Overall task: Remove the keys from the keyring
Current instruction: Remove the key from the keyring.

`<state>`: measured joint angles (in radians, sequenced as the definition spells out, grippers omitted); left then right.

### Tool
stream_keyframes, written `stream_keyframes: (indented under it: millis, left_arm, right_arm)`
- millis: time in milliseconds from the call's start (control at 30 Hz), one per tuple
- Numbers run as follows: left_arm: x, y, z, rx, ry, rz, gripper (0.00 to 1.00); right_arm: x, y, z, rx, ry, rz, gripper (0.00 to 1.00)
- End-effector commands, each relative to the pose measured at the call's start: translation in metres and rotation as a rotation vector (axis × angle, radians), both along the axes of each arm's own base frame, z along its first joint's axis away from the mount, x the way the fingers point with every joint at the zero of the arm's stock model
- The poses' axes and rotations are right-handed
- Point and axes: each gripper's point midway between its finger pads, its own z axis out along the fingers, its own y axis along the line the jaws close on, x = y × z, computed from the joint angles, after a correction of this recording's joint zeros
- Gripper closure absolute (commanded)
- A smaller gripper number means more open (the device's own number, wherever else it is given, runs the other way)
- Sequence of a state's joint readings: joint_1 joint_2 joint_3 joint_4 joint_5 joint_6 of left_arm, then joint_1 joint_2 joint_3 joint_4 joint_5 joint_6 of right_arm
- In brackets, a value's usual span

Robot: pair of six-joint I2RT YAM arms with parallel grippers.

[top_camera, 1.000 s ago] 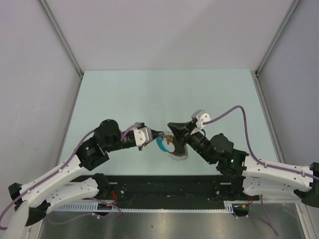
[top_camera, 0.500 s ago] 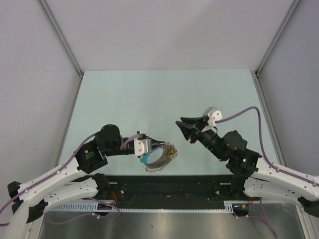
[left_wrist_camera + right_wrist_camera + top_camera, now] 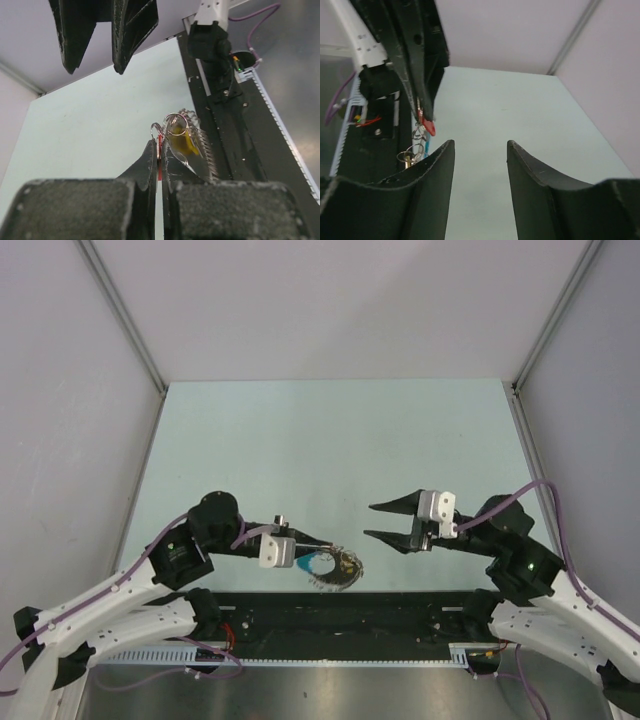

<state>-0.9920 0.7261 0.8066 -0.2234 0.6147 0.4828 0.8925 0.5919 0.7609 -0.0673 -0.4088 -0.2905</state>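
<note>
My left gripper (image 3: 322,548) is shut on the red head of the key (image 3: 159,151), which shows as a thin red strip between its closed fingers. Seen from the right wrist, the red key (image 3: 429,127) sticks out at those fingertips. The keyring (image 3: 338,568) hangs from it just above the near table edge: small silvery rings (image 3: 174,120), a brass piece (image 3: 183,141), a toothed silvery strip (image 3: 204,150) and a blue arc (image 3: 320,562). My right gripper (image 3: 369,521) stands open and empty to the right, apart from the bundle, and its jaws frame bare table in the right wrist view (image 3: 480,145).
The black base rail (image 3: 340,612) runs along the near edge right under the hanging keyring. A ribbed metal strip (image 3: 300,658) lies in front of it. Pale walls with metal posts (image 3: 125,315) close in the green table (image 3: 330,440) on three sides.
My right gripper let go, opened and drew back to the right. My left gripper carried the key and keyring down toward the near edge.
</note>
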Motion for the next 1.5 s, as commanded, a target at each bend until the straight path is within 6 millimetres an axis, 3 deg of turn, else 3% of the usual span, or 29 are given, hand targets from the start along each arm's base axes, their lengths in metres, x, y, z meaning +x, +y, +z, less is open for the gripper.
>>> stream_keyframes:
  millis: [0,67,433,867,1033,1067,1133,1300,1467]
  left_arm:
    - [-0.023,0.002,0.034,-0.079,-0.059,-0.129,1.0]
    - [-0.024,0.002,0.031,-0.073,-0.054,-0.136,1.0]
    - [-0.024,0.001,0.027,-0.066,-0.053,-0.142,1.0]
    - [-0.02,-0.003,0.025,-0.061,-0.047,-0.133,1.0]
    - [-0.021,-0.003,0.028,-0.074,-0.051,-0.134,1.0]
    - [-0.02,-0.003,0.028,-0.075,-0.052,-0.132,1.0]
    - [-0.017,-0.003,0.027,-0.071,-0.055,-0.114,1.0]
    - [-0.009,0.001,0.025,-0.058,-0.074,-0.06,1.0]
    - [0.003,0.01,0.022,-0.051,-0.092,0.037,1.0]
  right_arm:
    - [-0.043,0.012,-0.005,-0.117,0.012,0.286,0.5]
    - [-0.051,0.015,-0.013,-0.146,0.042,0.349,0.5]
    - [-0.055,0.04,-0.03,-0.184,0.145,0.43,0.57]
    - [-0.058,0.061,-0.034,-0.188,0.13,0.431,0.68]
    - [-0.048,0.064,-0.039,-0.202,0.133,0.366,0.87]
    - [-0.047,0.064,-0.039,-0.204,0.129,0.36,0.95]
    - [-0.044,0.063,-0.039,-0.203,0.131,0.337,1.0]
    - [-0.022,0.058,-0.033,-0.172,0.18,0.203,1.0]
    - [-0.014,0.05,-0.024,-0.118,0.196,0.16,1.0]
